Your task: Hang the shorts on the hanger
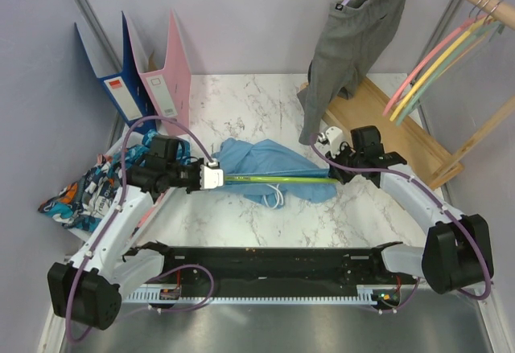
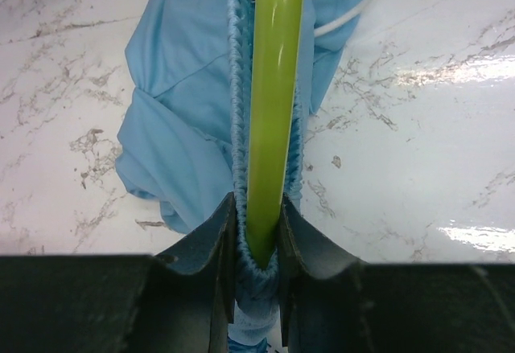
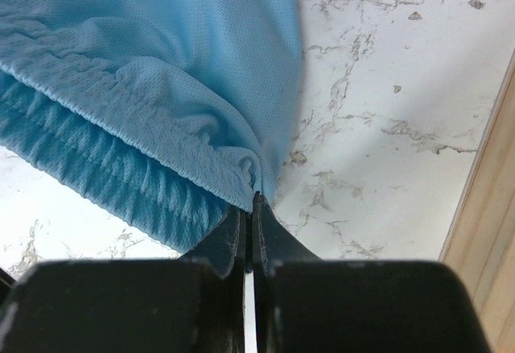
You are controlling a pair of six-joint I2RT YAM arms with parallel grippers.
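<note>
Shorts [image 1: 265, 166] and hanger [image 1: 278, 180] in left gripper [image 1: 220, 178]

the light blue shorts [image 1: 256, 160] are bunched on the counter [image 1: 241, 104]; the lime hanger [image 1: 282, 180] is laid level along the waistband.

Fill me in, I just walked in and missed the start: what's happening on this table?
Two robot arms are working soft light blue fabric shorts onto a thin lime green plastic hanger. The left gripper is clamped on the hanger, with the elastic waistband bunched around it. The right gripper pinches the waistband's other end. The shorts drape from the hanger between them, over the white marble table.
</note>
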